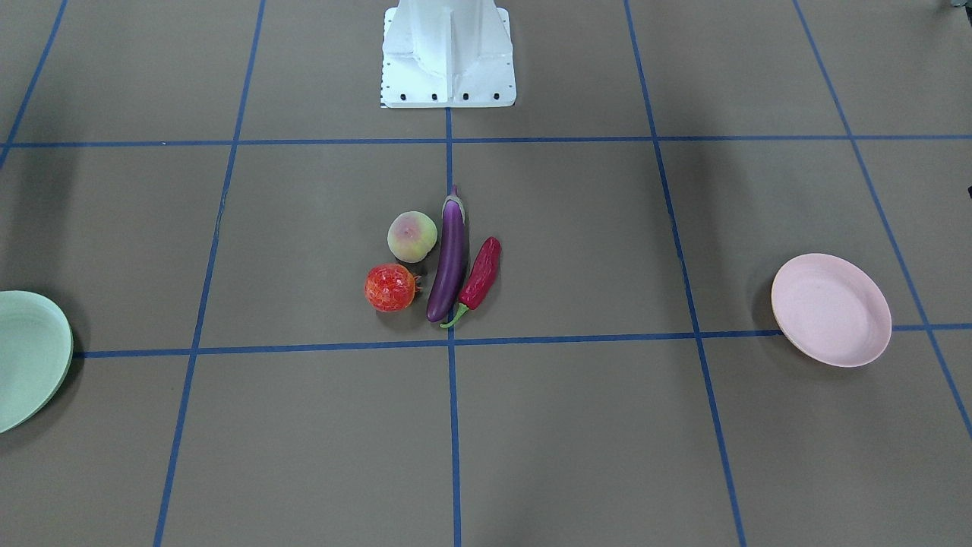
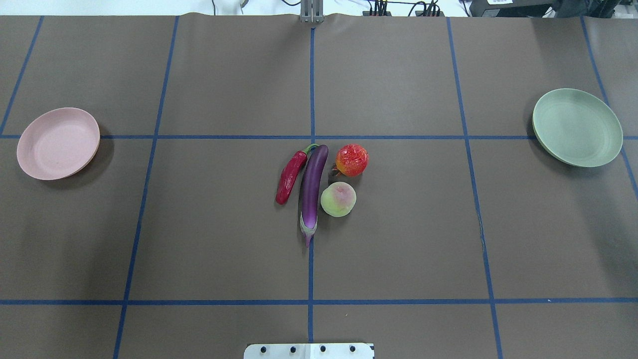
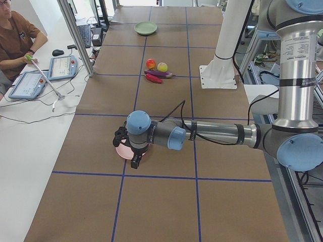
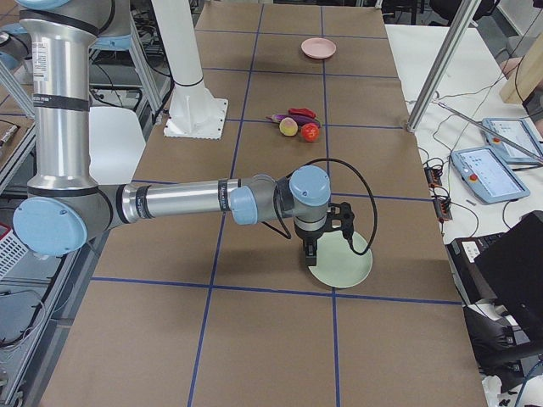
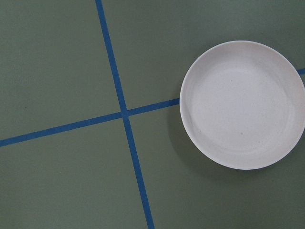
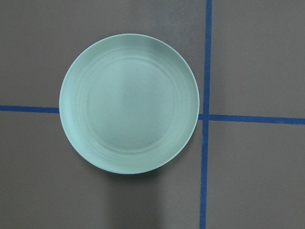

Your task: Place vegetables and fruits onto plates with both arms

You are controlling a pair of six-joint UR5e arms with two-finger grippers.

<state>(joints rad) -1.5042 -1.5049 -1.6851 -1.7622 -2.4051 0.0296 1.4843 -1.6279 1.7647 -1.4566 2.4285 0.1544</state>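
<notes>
Left hand [image 3: 134, 160] hangs over the pink plate [image 2: 58, 143], right hand [image 4: 308, 251] over the green plate [image 2: 577, 127], probably one plate each; apart or together, I cannot tell

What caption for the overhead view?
Purple eggplant, red chili, yellow-green peach, orange spiky ball clustered centrally; pink plate and mint plate empty.

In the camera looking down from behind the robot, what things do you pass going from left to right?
pink plate → chili pepper → eggplant → green plate. The peach and bumpy ball sit one behind the other after the eggplant.
</notes>
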